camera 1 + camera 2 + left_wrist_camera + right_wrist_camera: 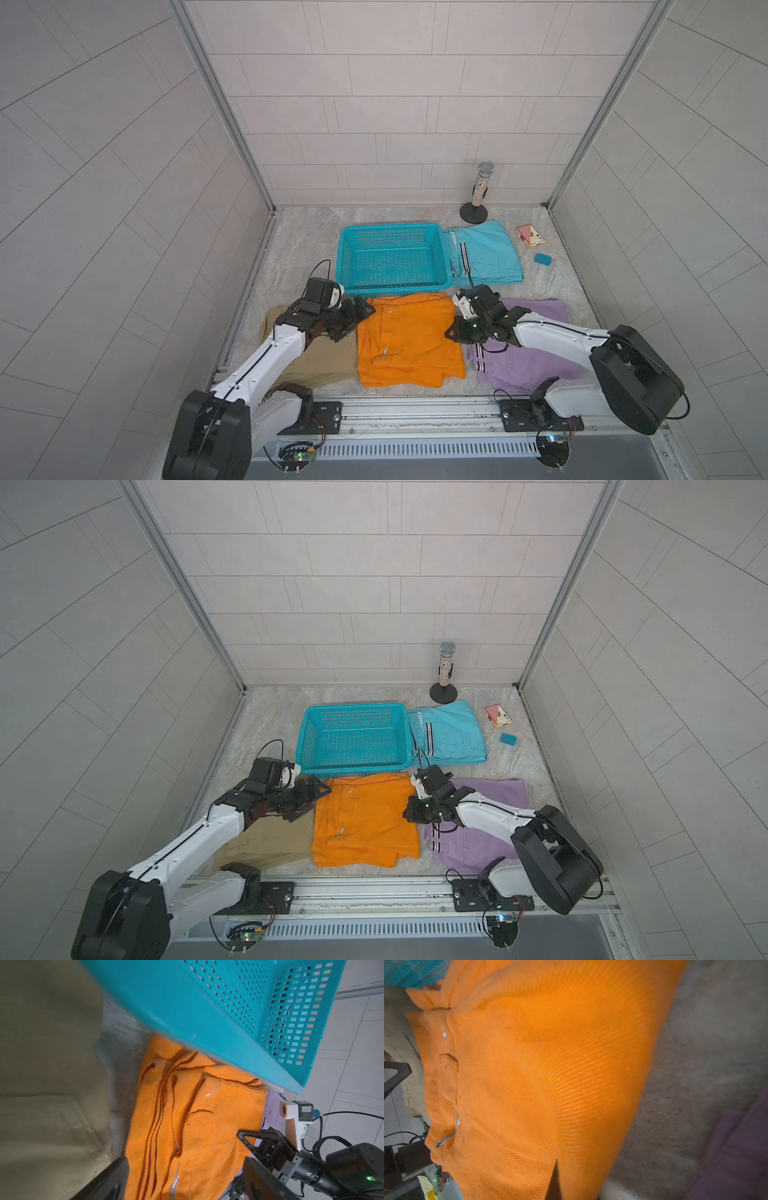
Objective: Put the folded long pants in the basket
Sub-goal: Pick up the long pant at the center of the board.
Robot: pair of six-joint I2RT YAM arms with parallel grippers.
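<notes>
**Work surface and enclosure.** The grey marbled stone-look tabletop (307,232) is enclosed on three sides by pale grey tiled walls (395,104). An aluminium rail (415,409) runs along the near edge and carries both arm bases.

**Task items.**
- The turquoise rectangular plastic basket (399,288) has perforated walls and a solid rim. It stands at centre, towards the far side.
- The turquoise folded pants (490,253) have a smooth weave and a black-white striped band. They lie just beside the basket's right wall.
- The near row, left to right, holds the khaki tan folded pants (328,361), the orange ribbed-twill folded pants (409,336) and the lilac folded pants (532,361).
- The orange bundle's far edge sits under the basket's near rim.

**Grippers.**
- The left gripper (353,322) has its jaws spread wide at the orange bundle's far left corner.
- The right gripper (452,332) is pinched tight on the orange bundle's right edge.

**Other items, far right.**
- A glittery microphone on a round black stand (482,187).
- A small red-and-cream box (530,236).
- A small teal block (542,259).
</notes>
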